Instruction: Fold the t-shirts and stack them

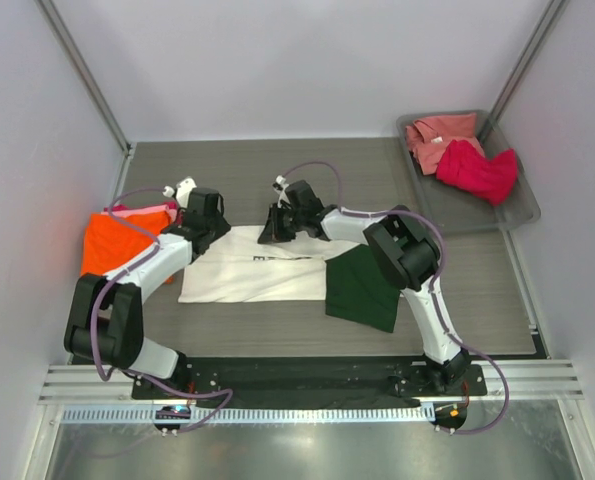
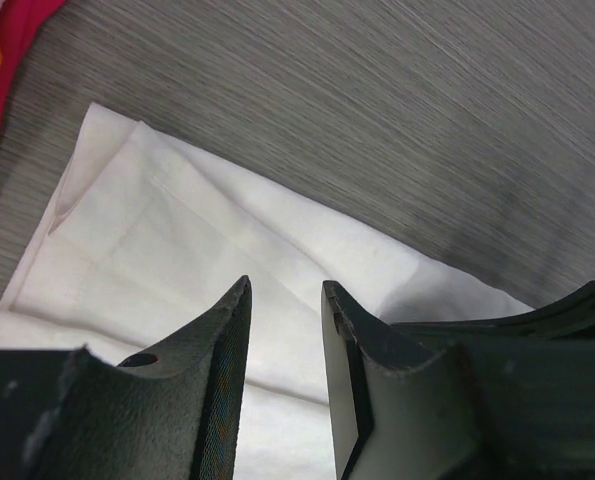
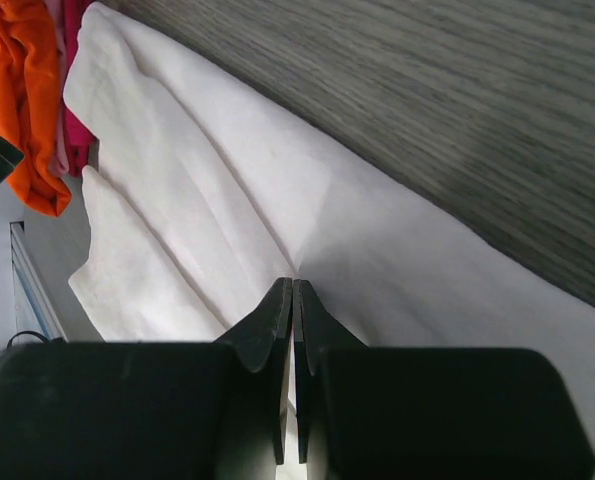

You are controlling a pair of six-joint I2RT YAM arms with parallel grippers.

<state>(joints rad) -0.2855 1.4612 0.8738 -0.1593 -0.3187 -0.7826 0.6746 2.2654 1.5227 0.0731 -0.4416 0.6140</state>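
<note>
A cream t-shirt (image 1: pixel 247 275) lies partly folded across the middle of the table, a separate dark green cloth (image 1: pixel 362 290) spread at the right end. My right gripper (image 1: pixel 273 232) is shut at the shirt's far edge. In the right wrist view its jaws (image 3: pixel 293 282) pinch the cream cloth (image 3: pixel 177 170), and creases fan out from the tips. My left gripper (image 1: pixel 215 230) hovers over the shirt's far left corner. Its jaws (image 2: pixel 287 285) stand open with only the cream cloth (image 2: pixel 177 240) below them. An orange t-shirt (image 1: pixel 112 245) lies on a pink one (image 1: pixel 142 211) at the left.
A grey bin (image 1: pixel 522 215) at the back right holds a salmon t-shirt (image 1: pixel 437 135) and a crimson one (image 1: pixel 477 170). White walls close in the table on the left, back and right. Bare wood-grain table shows beyond the cream shirt.
</note>
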